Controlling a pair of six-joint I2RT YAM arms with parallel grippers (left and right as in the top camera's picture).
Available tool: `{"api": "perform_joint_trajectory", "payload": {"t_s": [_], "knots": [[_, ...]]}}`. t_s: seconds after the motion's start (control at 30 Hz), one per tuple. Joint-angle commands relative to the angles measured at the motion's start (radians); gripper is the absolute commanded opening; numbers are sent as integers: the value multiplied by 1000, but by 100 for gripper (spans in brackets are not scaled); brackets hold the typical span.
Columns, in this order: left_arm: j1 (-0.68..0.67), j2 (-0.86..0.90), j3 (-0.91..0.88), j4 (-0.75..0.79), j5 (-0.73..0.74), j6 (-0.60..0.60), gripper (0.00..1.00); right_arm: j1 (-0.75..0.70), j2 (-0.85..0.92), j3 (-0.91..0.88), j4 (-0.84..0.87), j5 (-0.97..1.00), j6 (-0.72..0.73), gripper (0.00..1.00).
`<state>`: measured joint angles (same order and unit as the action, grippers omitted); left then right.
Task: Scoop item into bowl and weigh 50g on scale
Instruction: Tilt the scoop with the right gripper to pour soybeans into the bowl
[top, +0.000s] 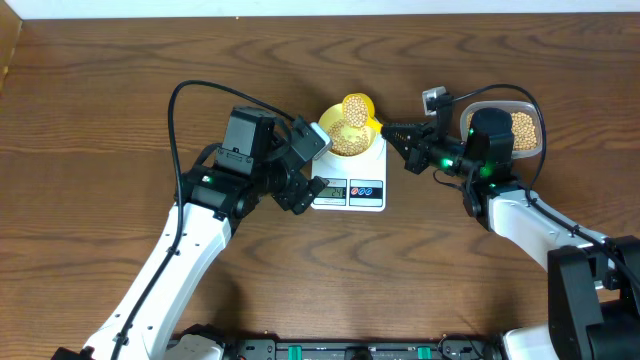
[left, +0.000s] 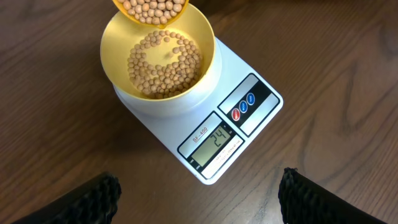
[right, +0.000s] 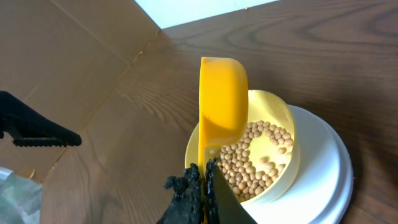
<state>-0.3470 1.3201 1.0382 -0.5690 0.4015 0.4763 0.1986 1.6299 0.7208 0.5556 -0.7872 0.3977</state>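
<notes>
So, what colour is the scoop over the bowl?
The scoop is bright yellow, deeper than the pale bowl; best seen in the right wrist view.

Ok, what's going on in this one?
The right fingers are shut on the handle of a bright yellow plastic scoop, held loaded over the small round pale yellow bowl on the white digital kitchen scale. Small tan round beans cover the bowl's bottom, and the scale's display reads 24. The left fingers hover open beside the scale, holding nothing.

You see a dark wood-grain surface (top: 100, 80), evenly lit, a white strip (top: 320, 8) behind it, cardboard (right: 74, 62) beside.
</notes>
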Motion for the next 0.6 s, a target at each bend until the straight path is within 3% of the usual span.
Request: {"api": "perform_joint_trajectory", "payload": {"t_s": [0.0,0.57], "knots": [[5,-7,-7,1,-2,13,84,7,13,9,1,3,-49,1],[5,-7,-7,1,-2,13,84,7,14,9,1,3,-179,1]]}}
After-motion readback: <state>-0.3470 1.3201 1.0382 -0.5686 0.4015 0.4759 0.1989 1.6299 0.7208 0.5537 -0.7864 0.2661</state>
